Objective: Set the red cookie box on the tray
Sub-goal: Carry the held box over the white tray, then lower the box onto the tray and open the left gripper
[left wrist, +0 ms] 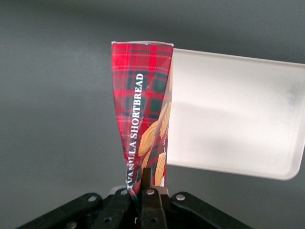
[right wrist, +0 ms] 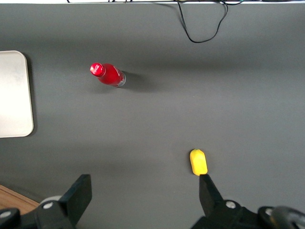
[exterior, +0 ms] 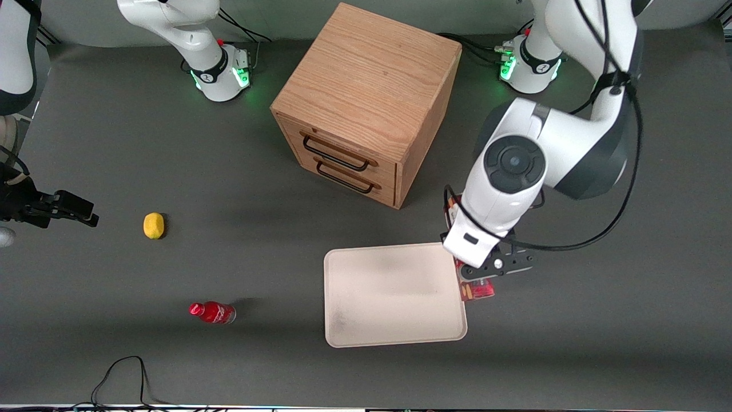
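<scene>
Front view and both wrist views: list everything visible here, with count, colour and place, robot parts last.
red cookie box: 1, red tartan with cookie pictures, held above the table beside the tray's edge on the working arm's side, mostly hidden under the arm in the front view
tray: 1, cream-white, on the table nearer the front camera than the cabinet, nothing on it
cabinet: 1, light wood with two black-handled drawers, mid-table
bottle: 1, red with red cap, standing toward the parked arm's end
yellow object: 1, small, toward the parked arm's end
cable: 1, black, at the table edge nearest the front camera
table: 1, dark grey
gripper: 1, black, shut on the box's end, beside the tray
</scene>
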You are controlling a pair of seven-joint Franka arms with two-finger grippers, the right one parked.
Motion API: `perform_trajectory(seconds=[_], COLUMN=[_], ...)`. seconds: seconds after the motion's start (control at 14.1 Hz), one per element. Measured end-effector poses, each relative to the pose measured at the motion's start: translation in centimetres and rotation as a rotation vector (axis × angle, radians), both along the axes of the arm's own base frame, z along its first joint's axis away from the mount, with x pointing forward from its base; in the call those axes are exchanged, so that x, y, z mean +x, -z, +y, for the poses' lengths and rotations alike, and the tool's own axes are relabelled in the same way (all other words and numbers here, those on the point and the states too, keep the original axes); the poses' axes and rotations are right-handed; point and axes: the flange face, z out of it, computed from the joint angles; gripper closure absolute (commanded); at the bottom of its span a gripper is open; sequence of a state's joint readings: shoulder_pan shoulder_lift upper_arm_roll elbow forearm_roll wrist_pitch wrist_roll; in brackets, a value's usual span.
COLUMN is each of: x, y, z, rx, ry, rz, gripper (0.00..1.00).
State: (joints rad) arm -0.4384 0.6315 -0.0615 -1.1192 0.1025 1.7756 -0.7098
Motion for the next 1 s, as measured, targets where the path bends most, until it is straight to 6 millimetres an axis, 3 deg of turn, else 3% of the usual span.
perform_trajectory(seconds=[0.28,1.0], x=[0.8,1.8], y=[5.5,15.6], z=[-1.2,-2.1], rx=[0.012,0.056], ry=[-0.020,-0.007], rz=[-0.034,-0.074], gripper=[1.00,1.00])
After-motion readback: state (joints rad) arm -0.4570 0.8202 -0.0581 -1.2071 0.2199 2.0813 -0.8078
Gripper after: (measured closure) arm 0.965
